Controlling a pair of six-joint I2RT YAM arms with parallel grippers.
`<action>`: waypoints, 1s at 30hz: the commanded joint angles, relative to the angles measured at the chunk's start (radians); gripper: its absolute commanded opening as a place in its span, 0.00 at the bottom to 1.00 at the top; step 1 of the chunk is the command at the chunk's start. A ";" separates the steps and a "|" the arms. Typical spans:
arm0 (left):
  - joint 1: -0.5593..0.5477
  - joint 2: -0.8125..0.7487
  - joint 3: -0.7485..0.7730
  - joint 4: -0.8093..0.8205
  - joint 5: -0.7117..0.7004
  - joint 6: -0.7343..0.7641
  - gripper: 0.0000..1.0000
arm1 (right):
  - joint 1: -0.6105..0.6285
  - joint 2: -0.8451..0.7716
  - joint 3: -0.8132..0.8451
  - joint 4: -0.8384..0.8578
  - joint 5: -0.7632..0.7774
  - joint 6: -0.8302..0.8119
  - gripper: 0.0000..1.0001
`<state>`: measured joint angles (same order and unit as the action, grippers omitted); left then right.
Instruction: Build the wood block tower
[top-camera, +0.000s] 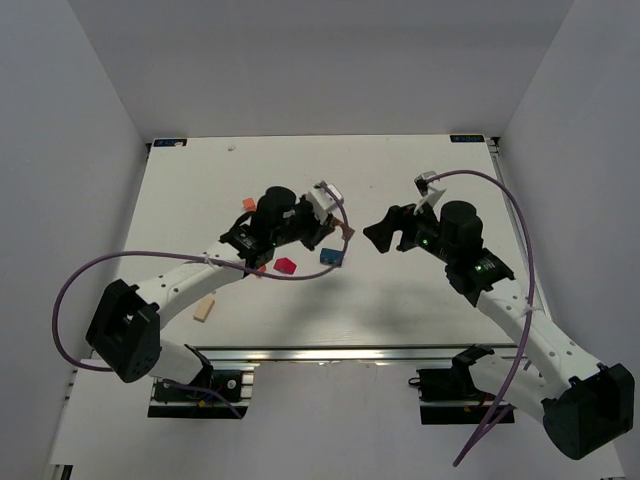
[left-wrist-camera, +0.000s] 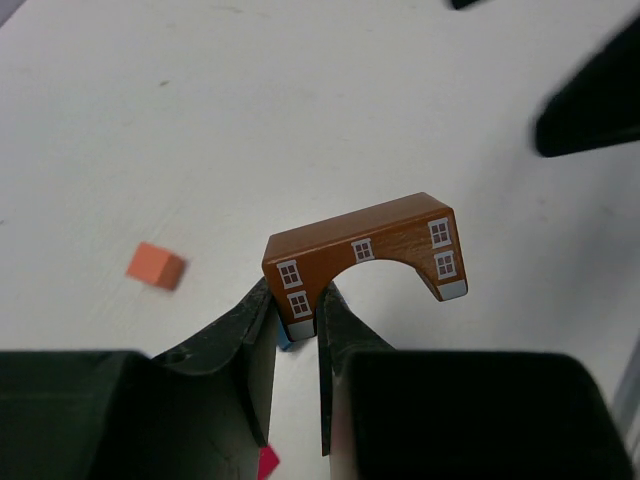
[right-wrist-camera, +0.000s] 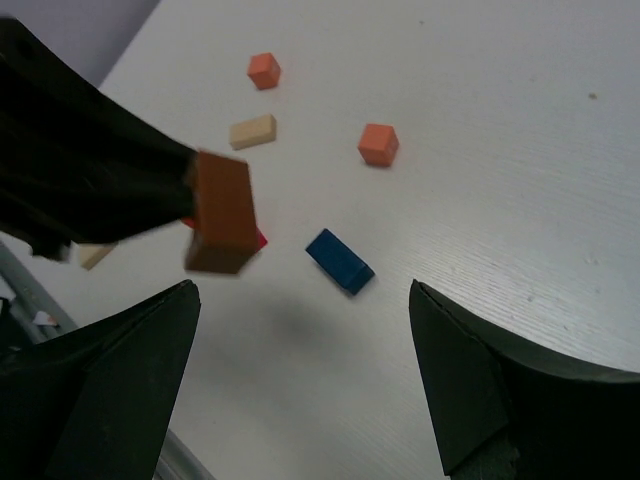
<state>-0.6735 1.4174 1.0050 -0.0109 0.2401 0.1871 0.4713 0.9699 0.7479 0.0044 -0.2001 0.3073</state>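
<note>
- The tan block lies far back along the left arm, near its elbow and well behind the fingertips.
- An orange block sits out to the left of the left gripper, well apart from it.
- The left gripper is clenched on one leg of the brown arch block, pinching that leg from both sides while the other leg hangs free.
- The arch's long axis runs out to the right of the fingertips, across the jaw line rather than along it. It seems to be lifted off the table (a shadow sits under it in the right wrist view).
- No wood block tower stands yet; its pieces lie loose around this gripper. The red block is back under the wrist. The blue block is directly below the held leg, and only a sliver of it shows past the fingers.
- I judge the coming move turns on that last relation: the blue block is straight down from the gripped leg, while the free leg has nothing under it.
- The left arm is the nearer one, since it already holds the arch.
- The right gripper is released, its fingers spread wide with nothing between them. From it, the blue block lies just ahead, and the held arch is ahead and to one side.
</note>
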 joint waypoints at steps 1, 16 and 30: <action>-0.098 -0.031 0.017 -0.046 0.019 0.101 0.00 | -0.002 0.004 0.076 -0.003 -0.185 0.010 0.89; -0.219 -0.044 -0.003 0.048 -0.053 0.153 0.00 | -0.002 0.038 0.038 -0.049 -0.346 0.075 0.81; -0.225 -0.080 -0.039 0.106 -0.048 0.149 0.00 | -0.002 0.029 0.016 -0.015 -0.294 0.112 0.59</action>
<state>-0.8925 1.3869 0.9707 0.0589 0.1833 0.3302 0.4713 1.0107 0.7681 -0.0498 -0.4789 0.4118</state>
